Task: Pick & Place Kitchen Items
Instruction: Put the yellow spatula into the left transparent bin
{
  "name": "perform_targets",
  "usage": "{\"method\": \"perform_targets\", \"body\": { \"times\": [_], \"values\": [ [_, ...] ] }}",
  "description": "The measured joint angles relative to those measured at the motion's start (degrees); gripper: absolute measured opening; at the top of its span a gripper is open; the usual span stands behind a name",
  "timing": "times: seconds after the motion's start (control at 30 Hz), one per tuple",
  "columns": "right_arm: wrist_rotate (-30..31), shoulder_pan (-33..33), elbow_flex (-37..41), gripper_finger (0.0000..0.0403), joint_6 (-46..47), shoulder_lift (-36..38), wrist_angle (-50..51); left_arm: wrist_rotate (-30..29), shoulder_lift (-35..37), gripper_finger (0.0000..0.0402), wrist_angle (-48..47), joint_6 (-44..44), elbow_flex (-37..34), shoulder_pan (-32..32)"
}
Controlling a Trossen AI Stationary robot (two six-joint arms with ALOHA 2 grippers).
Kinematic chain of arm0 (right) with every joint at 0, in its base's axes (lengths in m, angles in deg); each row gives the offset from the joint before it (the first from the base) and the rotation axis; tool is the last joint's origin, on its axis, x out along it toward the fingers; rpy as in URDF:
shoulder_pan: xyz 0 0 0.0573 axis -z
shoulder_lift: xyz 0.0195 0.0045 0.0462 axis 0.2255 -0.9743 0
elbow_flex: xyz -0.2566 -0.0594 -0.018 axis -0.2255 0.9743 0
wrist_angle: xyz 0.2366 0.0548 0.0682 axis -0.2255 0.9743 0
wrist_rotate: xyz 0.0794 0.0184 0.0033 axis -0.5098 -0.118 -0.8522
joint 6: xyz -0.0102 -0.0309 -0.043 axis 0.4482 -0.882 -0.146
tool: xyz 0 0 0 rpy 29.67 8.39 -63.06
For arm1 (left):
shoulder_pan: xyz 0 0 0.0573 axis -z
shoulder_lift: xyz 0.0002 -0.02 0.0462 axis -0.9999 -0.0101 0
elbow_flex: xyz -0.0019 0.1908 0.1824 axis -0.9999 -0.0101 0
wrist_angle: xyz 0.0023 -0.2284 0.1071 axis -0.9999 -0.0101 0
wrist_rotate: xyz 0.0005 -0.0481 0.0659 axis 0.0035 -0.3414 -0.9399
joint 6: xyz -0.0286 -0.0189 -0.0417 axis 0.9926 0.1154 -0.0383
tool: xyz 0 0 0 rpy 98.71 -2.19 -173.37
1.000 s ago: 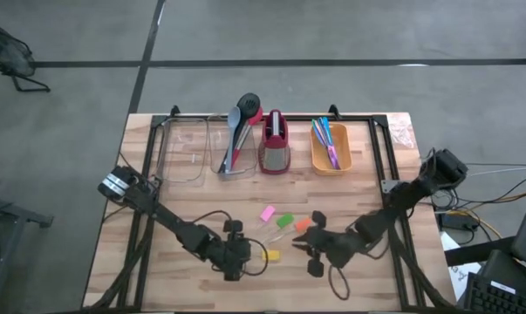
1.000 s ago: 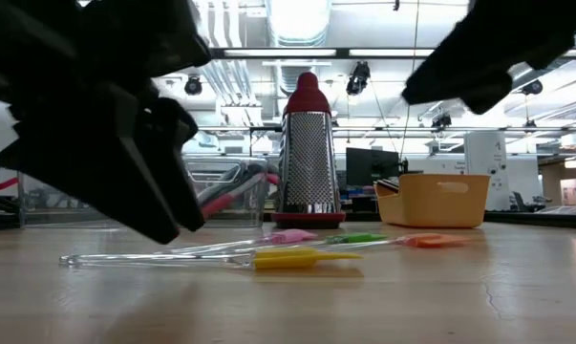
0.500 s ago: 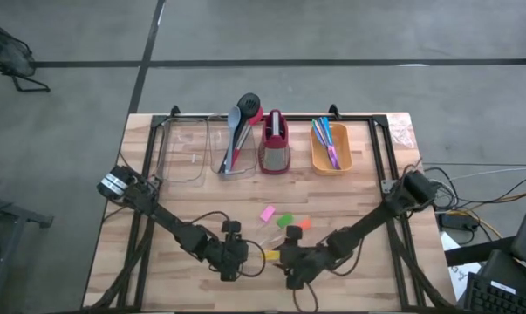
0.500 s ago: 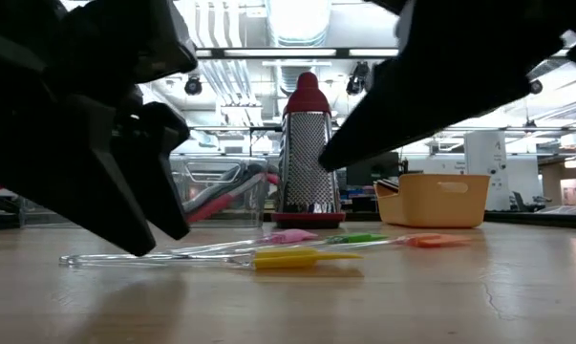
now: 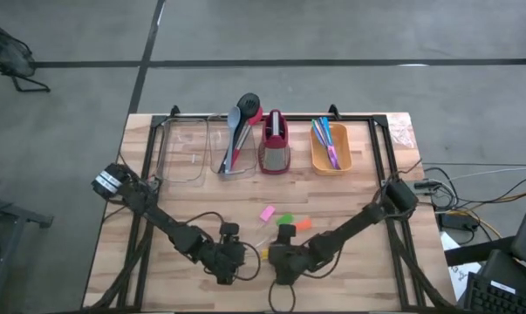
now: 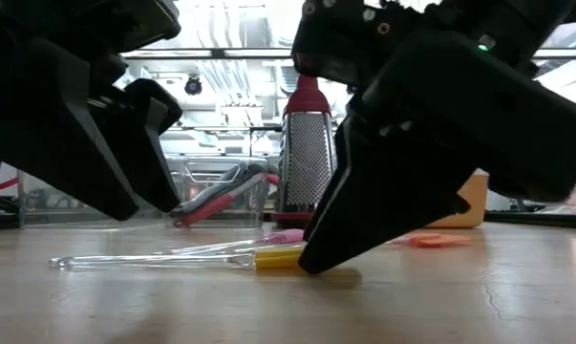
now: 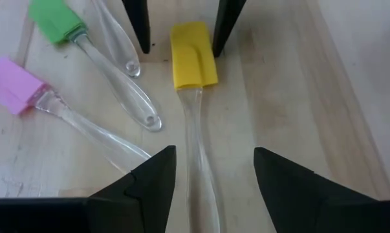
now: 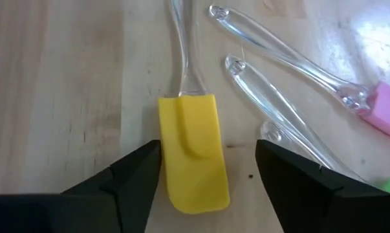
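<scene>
straddling the yellow spatula on the counter, both claws, left claw and right claw, are spread; no writing is readable.

Left tool and right tool low, seemingly facing; both spread wide

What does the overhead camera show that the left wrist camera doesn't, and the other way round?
Only the overhead view shows the whole wooden table, the red-topped grater, the orange bin of thin cutlery, the clear bin of long spoons, the orange spatula and both arms.

Only the left wrist view shows the spatulas' clear handles in detail, and the yellow spatula lying between the open fingers of both the left tool and the right tool.

Both show the yellow, green and pink spatulas lying on the wood.
</scene>
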Motion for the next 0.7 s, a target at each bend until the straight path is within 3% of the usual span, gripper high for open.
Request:
{"method": "perform_targets", "body": {
  "times": [0.17, 0.47, 0.7],
  "values": [
    [-2.92, 0.41, 0.17, 0.0202, -0.91, -0.92, -0.19, -0.11, 0.04, 0.0213, 0.07, 0.01, 0.0, 0.02],
    [-7.2, 1.12, 0.12, 0.0029, -2.98, -2.09, 0.04, -0.77, 0.09, 0.0213, 0.07, 0.03, 0.0, 0.0],
    [-7.13, 1.14, 0.19, 0.0009, -2.93, -2.02, -0.16, -0.31, 1.6, 0.0213, -1.59, -0.11, 0.0, 0.12]
  ]
}}
